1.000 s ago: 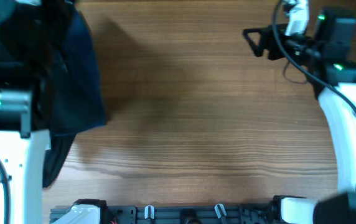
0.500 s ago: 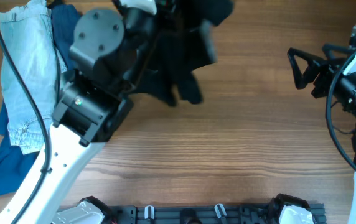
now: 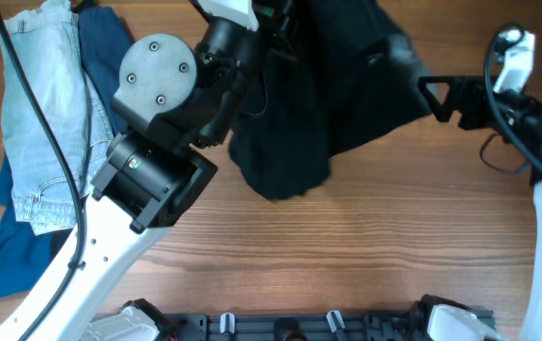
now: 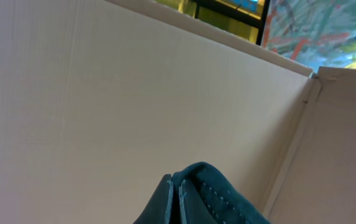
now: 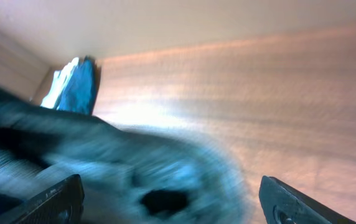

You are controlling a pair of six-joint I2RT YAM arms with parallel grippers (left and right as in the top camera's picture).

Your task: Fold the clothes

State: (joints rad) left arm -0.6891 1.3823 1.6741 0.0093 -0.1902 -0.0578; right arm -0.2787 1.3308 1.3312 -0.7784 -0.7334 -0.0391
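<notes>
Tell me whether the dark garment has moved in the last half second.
Yes. The dark garment has swung right, farther from the jeans, and now reaches the right gripper.

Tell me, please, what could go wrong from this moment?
The dark garment hangs bunched, so the open right gripper beside its edge may pinch several layers, or miss the edge entirely.
</notes>
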